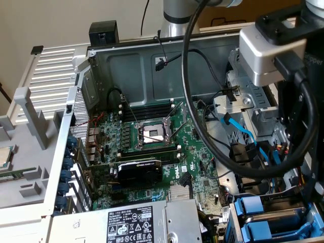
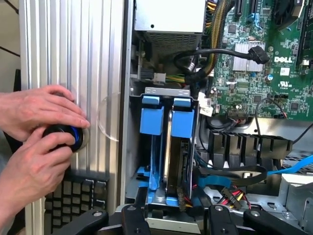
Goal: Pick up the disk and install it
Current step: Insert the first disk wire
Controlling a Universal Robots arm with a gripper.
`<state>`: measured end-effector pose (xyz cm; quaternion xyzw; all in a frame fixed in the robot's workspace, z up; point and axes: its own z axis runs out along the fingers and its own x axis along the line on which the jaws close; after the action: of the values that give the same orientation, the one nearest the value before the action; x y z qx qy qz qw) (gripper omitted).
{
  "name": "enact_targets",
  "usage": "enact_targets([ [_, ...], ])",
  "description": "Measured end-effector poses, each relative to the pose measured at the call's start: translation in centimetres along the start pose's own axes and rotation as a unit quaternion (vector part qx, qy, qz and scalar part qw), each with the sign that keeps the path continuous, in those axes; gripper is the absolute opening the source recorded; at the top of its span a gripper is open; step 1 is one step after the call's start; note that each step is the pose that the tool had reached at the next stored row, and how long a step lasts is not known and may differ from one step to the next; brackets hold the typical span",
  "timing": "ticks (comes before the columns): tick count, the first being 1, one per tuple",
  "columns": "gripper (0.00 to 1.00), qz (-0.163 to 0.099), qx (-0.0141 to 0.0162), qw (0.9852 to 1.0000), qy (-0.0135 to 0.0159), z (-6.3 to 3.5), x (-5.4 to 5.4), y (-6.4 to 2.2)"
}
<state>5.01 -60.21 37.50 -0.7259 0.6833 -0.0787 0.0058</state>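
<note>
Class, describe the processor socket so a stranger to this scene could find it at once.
Look into the open computer case at the green motherboard. Near the board's middle sits the socket, a square silver frame around a dark centre; the graphics card next to it is a black block.
</note>
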Motion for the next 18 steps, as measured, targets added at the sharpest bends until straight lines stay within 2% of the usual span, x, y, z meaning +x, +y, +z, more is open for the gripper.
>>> enact_targets([
  [4,0.49,-0.001,0.0002,1.0000,-0.0031,-0.11,0.50,-0.02],
  [7,0.49,-0.002,0.0000,1.0000,-0.0086,-0.14,0.73,-0.01],
  [9,0.49,-0.003,-0.0014,0.9999,-0.0140,-0.14,0.79,-0.02],
  [13,0.49,-0.005,-0.0084,0.9997,-0.0240,-0.12,0.96,-0.02],
  [18,0.49,-0.007,-0.0135,0.9991,-0.0388,-0.11,1.07,-0.05],
])
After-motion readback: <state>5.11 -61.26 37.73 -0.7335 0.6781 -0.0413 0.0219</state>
